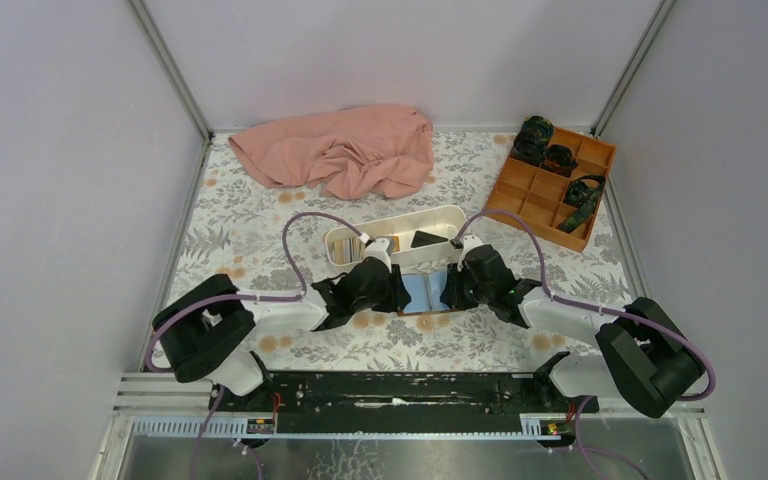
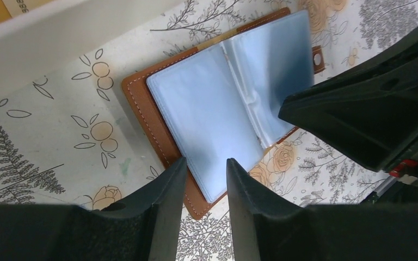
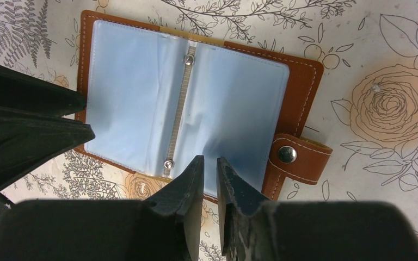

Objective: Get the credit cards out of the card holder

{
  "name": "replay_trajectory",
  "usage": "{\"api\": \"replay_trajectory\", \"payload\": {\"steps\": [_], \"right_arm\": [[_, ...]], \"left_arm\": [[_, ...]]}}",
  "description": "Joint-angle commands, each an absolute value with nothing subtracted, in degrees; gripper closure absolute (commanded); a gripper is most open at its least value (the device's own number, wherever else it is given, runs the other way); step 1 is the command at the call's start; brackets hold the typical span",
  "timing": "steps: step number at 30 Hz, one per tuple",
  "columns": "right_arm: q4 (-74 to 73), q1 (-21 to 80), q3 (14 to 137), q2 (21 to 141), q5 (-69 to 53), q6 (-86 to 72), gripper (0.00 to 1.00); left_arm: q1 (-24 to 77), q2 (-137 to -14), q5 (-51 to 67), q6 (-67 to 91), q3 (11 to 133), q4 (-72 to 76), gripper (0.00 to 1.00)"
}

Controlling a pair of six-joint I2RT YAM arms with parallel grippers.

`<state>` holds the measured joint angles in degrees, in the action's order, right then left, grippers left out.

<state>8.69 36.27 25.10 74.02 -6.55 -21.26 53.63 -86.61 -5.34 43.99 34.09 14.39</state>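
Note:
The card holder (image 3: 299,92), brown leather with a snap tab (image 3: 296,157), lies open on the floral cloth between both grippers (image 1: 427,293). Its light blue plastic sleeves (image 2: 217,103) face up; I cannot tell whether cards sit in them. My left gripper (image 2: 207,161) is open and hovers over the holder's near corner with nothing between its fingers. My right gripper (image 3: 209,159) stands narrowly open over the lower edge of the right-hand sleeve, with nothing visibly pinched. Credit cards lie in the white tray: a yellowish one (image 1: 346,246) and a black one (image 1: 427,240).
The long white tray (image 1: 450,215) stands just behind the holder; its wall (image 2: 60,38) is close to my left gripper. A pink cloth (image 1: 340,150) is bunched at the back. An orange compartmented box (image 1: 535,205) sits at the back right.

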Motion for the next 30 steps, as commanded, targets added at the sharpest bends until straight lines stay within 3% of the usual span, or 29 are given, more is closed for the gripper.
{"api": "replay_trajectory", "payload": {"steps": [1,30], "right_arm": [[9.76,36.65,25.15,74.38,-5.53,-20.75,0.79],[11.99,36.65,24.62,76.77,-7.7,-21.51,0.79]], "left_arm": [[53.62,-88.5,-5.03,44.77,36.19,17.32,0.6],[52.28,-96.09,3.94,47.01,38.95,31.01,0.6]]}}
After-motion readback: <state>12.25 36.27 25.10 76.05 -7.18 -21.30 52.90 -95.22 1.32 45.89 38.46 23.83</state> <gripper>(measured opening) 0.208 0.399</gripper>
